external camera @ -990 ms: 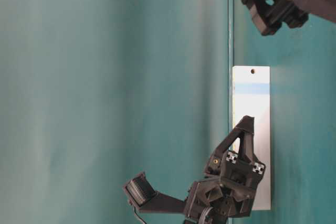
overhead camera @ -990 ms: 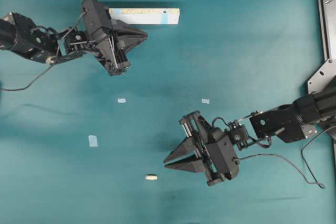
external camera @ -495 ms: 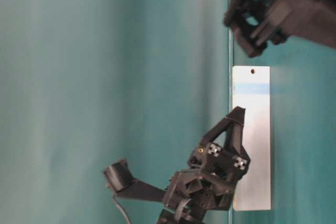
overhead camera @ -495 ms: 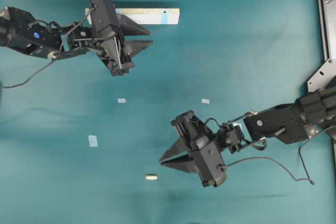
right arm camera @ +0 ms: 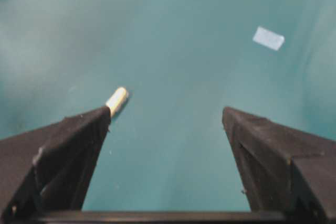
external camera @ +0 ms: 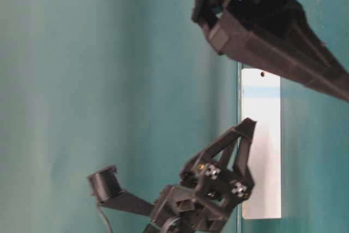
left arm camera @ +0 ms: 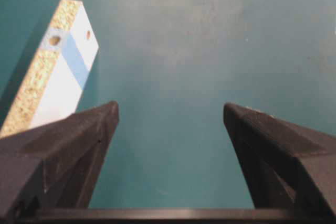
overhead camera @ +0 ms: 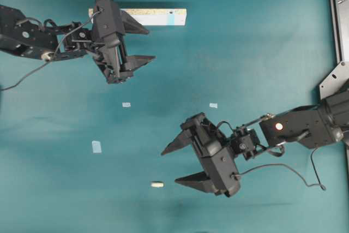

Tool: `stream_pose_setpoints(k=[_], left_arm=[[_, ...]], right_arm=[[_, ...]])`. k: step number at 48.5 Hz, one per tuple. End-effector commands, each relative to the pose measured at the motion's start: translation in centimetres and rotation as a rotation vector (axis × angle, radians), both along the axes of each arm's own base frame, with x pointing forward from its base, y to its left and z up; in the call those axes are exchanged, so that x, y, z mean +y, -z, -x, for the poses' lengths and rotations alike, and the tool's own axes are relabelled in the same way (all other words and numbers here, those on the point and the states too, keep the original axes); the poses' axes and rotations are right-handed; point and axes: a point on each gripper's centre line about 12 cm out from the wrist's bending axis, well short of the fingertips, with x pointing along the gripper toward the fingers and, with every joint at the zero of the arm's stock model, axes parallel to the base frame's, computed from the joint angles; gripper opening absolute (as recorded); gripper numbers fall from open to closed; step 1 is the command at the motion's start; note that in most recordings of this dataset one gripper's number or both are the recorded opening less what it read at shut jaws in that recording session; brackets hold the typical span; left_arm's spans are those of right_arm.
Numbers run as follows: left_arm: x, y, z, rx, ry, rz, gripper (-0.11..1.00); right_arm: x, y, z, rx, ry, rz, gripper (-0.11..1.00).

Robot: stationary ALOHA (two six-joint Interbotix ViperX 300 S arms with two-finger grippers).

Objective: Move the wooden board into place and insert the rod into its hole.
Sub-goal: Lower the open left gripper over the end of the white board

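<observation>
Crosswise, wooden board point(overhead camera: 152, 16), lengthways left-right

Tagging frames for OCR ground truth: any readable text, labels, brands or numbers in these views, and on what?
None readable in any view.
wooden board: holes and a light-blue patch, no lettering.
rod: plain, unmarked.
tape squares: blank.
left gripper and right gripper: black housings, no legible brand or number; the right arm shows a red light, not a sign.
</observation>
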Motion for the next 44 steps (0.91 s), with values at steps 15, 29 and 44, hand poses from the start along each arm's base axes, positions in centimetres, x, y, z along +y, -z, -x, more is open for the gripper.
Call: stream_pose_setpoints(k=[15,29,44], left_arm=[[2.6,-3.7,2.9,0.122,-0.003,-0.087,0.91],[5.2,-4.3,3.7,0.148,-0.027,-0.162,0.91],[6.8,-2.3,4.0,0.213,-0.04,-0.172,0.91]], right_arm=[[-0.1,-4.9,-0.5,0.036,0.028,0.028,0.99],[-0.3,-5.7,-0.7,0.093,0.044,0.056,0.99],[-0.3,-6.4,-1.1,0.098,0.049,0.06,0.99]])
